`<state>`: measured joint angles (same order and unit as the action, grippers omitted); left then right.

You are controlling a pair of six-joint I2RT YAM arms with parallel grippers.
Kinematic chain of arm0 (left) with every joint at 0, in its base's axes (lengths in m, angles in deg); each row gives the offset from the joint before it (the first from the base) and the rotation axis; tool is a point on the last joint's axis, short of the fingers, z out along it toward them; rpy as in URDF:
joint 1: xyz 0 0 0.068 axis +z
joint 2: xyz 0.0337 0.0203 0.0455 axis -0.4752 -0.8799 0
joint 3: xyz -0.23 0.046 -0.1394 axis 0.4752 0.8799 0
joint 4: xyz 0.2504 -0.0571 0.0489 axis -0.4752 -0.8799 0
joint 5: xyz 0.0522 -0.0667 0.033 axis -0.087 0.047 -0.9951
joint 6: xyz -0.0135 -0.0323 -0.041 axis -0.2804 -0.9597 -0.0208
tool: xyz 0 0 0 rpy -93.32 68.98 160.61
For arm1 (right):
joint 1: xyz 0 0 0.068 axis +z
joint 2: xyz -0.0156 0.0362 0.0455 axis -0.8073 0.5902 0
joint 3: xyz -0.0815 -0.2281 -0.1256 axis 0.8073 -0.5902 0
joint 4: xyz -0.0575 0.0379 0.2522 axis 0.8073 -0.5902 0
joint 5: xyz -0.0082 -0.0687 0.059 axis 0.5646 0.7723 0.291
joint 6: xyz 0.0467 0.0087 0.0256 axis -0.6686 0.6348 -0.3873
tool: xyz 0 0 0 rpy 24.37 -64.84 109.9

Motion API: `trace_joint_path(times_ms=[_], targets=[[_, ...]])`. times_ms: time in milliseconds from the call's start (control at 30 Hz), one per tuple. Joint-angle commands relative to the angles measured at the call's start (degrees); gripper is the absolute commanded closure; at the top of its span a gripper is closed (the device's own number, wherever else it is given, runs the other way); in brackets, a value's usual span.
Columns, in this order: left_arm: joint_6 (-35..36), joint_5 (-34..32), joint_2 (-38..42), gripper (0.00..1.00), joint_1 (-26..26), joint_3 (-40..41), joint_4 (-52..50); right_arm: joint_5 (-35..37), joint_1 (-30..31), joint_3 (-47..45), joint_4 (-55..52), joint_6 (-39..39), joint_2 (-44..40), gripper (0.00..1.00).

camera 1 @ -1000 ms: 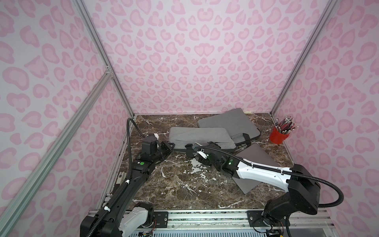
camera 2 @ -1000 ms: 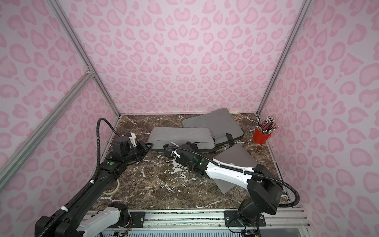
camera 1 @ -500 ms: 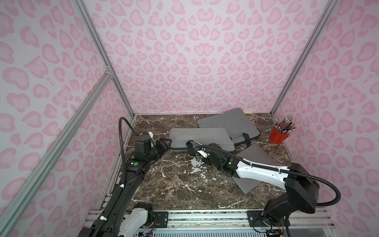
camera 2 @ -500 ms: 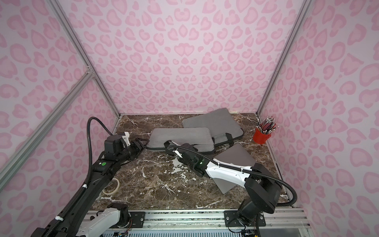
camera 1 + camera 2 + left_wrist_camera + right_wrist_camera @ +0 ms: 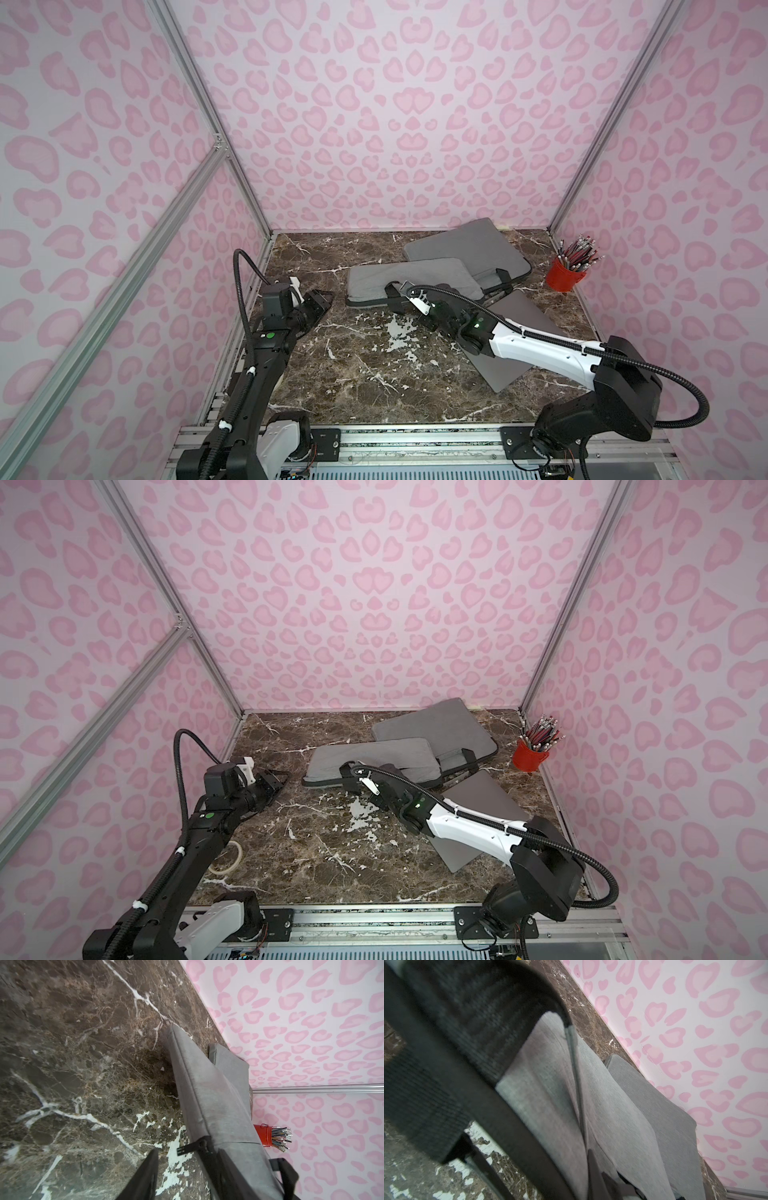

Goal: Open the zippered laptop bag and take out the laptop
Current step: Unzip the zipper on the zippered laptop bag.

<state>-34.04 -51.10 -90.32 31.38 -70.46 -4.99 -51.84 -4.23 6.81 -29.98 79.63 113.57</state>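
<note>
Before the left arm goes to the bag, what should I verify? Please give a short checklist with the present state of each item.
1. The right gripper has its jaws shut on the black handle of the front laptop bag: ok.
2. The left gripper has its jaws open and empty: ok.
3. The marble table is bare between the left gripper and the front laptop bag: ok.
4. The front laptop bag is opened: not ok, its visible edges look closed.
5. The front laptop bag lies free: not ok, its far corner overlaps the rear laptop bag.
</note>
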Motion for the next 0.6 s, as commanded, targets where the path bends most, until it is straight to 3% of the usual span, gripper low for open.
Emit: trace_joint_path(times_ms=[0, 100, 167, 333, 567], targets=[[3.3, 1.7, -0.8, 0.49, 0.5, 1.2, 5.0, -2.5, -1.2, 0.8, 4.8, -4.7, -1.4, 1.0], [10.6, 3.9, -2.4, 0.44, 0.6, 0.7, 4.9, -4.7, -2.5, 0.8, 4.6, -5.8, -2.8, 1.0], [13.5, 7.3, -3.3, 0.4, 0.5, 1.8, 10.0, -6.1, -3.3, 0.8, 4.5, -6.4, -3.6, 1.0], [5.3, 7.3, -2.7, 0.37, 0.5, 10.0, 32.4, -13.4, -7.5, 1.7, 3.3, -9.5, -5.7, 1.0], [0.5, 6.6, -2.3, 0.32, 0.2, 9.9, 40.7, -24.0, -17.3, 2.3, 4.8, -14.8, -10.0, 1.0]])
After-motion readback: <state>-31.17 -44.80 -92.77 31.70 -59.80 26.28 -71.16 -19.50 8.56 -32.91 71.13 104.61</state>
